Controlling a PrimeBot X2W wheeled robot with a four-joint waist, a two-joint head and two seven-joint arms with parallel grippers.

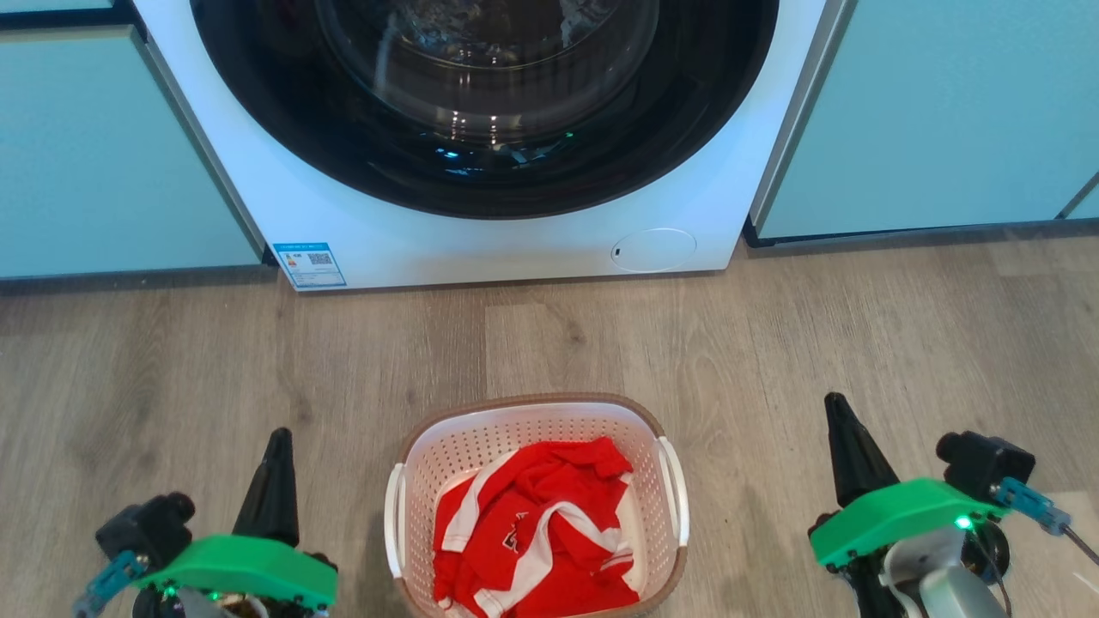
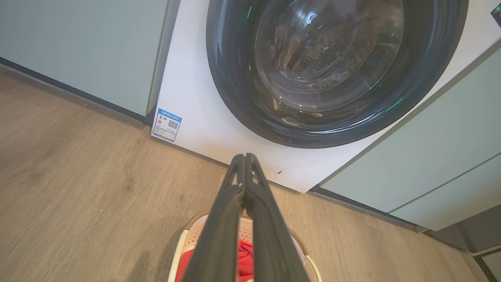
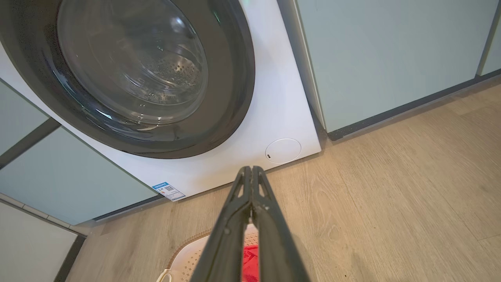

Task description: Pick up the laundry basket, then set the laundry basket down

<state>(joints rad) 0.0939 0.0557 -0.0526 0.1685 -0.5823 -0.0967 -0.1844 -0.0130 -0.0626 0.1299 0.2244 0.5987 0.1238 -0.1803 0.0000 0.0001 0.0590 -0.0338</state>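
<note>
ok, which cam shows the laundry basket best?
Head view: the laundry basket sits nearly whole, brown rim, both white handles, red garment inside. Left wrist view has its far rim and handle tops, split by the shut left gripper; right wrist view a rim corner beside the right gripper.

Blue QR-code label (image 1: 309,264) on washing machine (image 1: 515,245), print unreadable; lettering on red garment (image 1: 549,481) illegible

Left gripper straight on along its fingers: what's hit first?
Likely the white front-loading washing machine, its panel under the dark round door; the left gripper points there. Depth unclear.
</note>
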